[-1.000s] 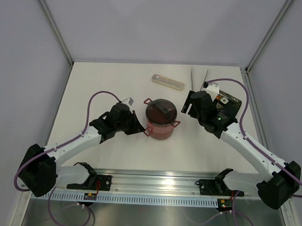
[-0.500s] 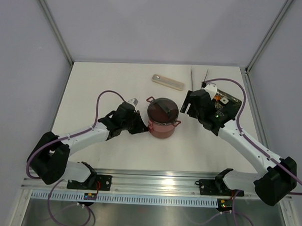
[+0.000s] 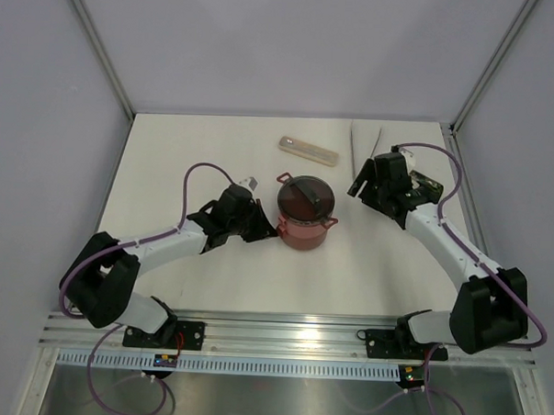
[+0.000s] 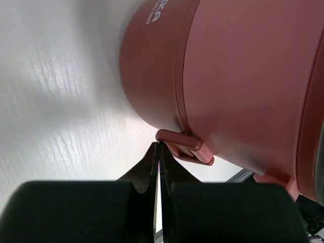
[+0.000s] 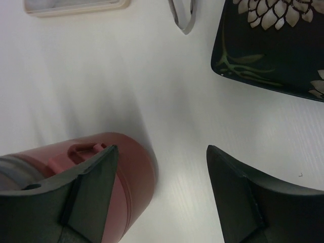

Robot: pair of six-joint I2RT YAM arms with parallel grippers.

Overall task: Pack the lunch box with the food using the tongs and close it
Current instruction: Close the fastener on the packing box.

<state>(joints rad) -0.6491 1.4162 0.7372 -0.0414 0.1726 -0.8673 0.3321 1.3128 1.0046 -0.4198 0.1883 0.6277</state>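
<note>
Stacked maroon lunch box (image 3: 306, 213) stood lidded at the centre of the overhead frame, left gripper (image 4: 159, 153) pinched together, tips at its side latch (image 4: 185, 147), right gripper (image 5: 162, 167) spread wide beside it, tongs (image 3: 364, 147) lay upper right, near a black tray (image 5: 273, 45)

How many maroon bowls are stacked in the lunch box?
2. The lower bowl stands on the table; the upper bowl sits directly on it, below the grey lid. No others show.
</note>
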